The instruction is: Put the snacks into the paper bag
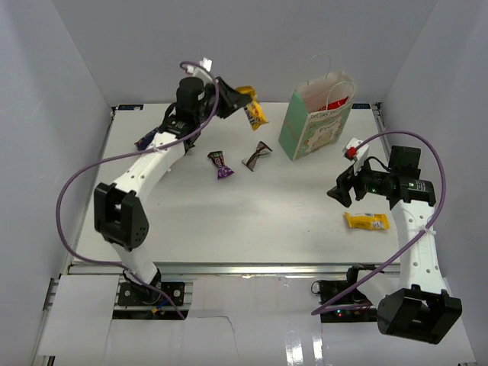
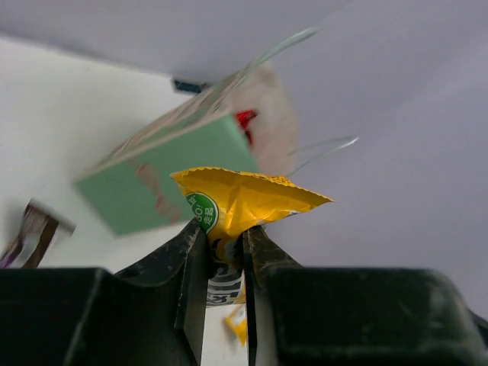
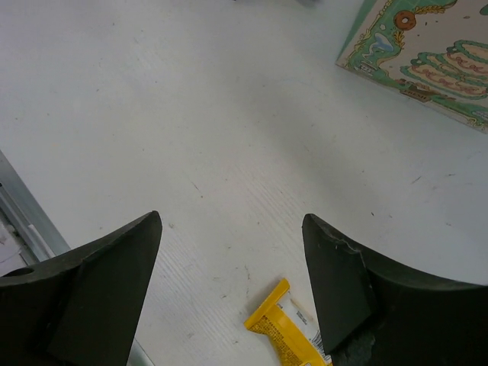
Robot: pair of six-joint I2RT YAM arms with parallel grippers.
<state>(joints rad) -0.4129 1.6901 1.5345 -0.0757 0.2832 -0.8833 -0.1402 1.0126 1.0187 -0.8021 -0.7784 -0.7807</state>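
Matt mint-green paper formed the paper bag (image 1: 309, 131), its cream front panel printed and unglazed. The yellow M&M's packet (image 2: 252, 200) was glossy, creased film, pinched between the matt black plastic fingers (image 2: 191, 263) of the left gripper (image 2: 226, 244). The right gripper (image 3: 230, 221) had the same dull black plastic, chipped along one edge. The small yellow bar (image 3: 286, 332), purple candy (image 1: 222, 165) and brown candy (image 1: 258, 155) wore shiny wrappers. The table (image 3: 191, 114) was white, matt and finely scratched, edged by a bare metal rail (image 1: 229, 268).
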